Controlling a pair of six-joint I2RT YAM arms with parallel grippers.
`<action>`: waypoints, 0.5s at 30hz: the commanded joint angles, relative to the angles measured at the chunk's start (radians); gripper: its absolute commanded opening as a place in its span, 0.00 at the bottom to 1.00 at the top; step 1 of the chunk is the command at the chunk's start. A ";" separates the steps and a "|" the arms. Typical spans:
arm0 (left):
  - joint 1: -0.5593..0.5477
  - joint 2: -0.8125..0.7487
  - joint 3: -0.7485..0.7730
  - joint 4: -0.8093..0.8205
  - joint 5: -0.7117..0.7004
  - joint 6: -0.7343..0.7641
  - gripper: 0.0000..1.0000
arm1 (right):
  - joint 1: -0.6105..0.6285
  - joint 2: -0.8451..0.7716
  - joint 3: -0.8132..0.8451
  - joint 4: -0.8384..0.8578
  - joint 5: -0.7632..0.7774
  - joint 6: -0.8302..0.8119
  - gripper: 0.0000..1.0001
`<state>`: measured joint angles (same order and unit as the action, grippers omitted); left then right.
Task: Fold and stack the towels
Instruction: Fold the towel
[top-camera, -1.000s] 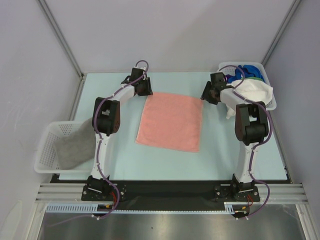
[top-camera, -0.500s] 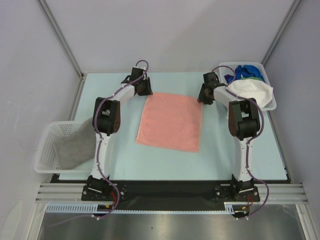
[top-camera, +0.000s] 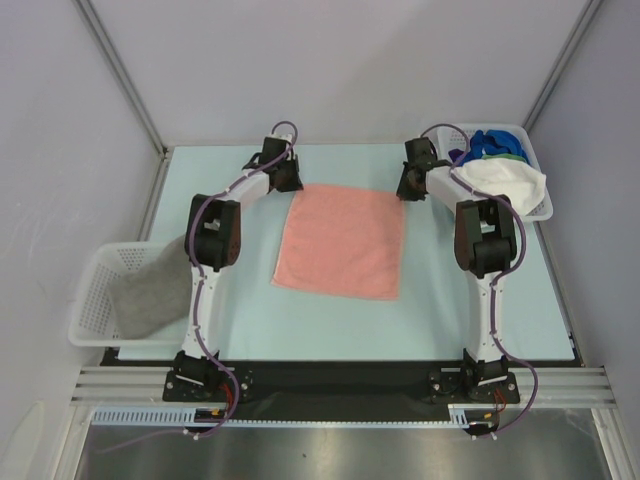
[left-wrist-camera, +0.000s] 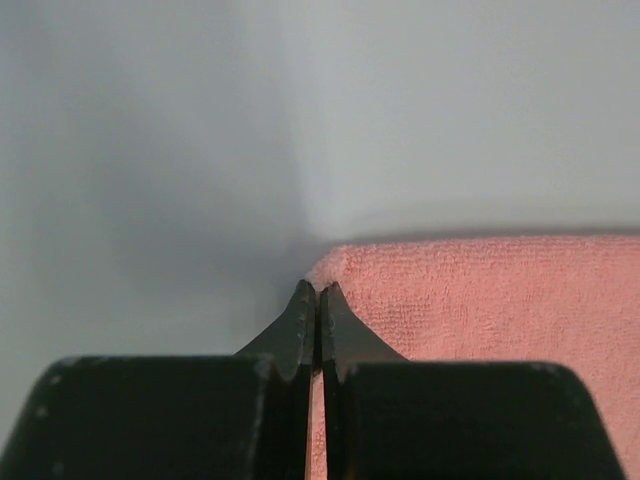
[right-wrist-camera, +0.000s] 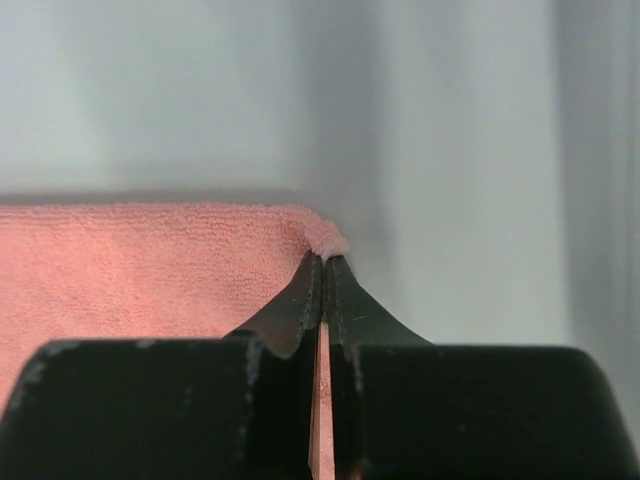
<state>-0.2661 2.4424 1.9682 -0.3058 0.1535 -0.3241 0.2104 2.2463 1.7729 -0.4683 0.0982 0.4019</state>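
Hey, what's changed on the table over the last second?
Both grippers closed on the salmon towel: the left gripper on its far left corner, the right gripper on its far right corner. The right arm also shifted its elbow a little left. The towel stayed flat, and the grey towel stayed in its basket.

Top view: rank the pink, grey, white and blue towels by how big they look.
1. pink towel, spread flat
2. grey towel, bunched up
3. white towel, bunched up, somewhat smaller than the grey
4. blue towel, mostly hidden
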 joint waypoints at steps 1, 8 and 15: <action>0.013 -0.062 -0.069 0.082 0.023 -0.015 0.00 | 0.001 -0.004 0.083 0.025 0.021 -0.035 0.00; 0.041 -0.161 -0.103 0.217 0.067 -0.056 0.00 | -0.008 -0.046 0.108 0.091 0.026 -0.055 0.00; 0.044 -0.259 -0.247 0.402 0.089 -0.069 0.00 | -0.012 -0.138 -0.052 0.215 0.012 -0.057 0.00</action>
<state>-0.2283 2.3028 1.7725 -0.0708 0.2131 -0.3733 0.2073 2.2040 1.7641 -0.3481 0.1009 0.3630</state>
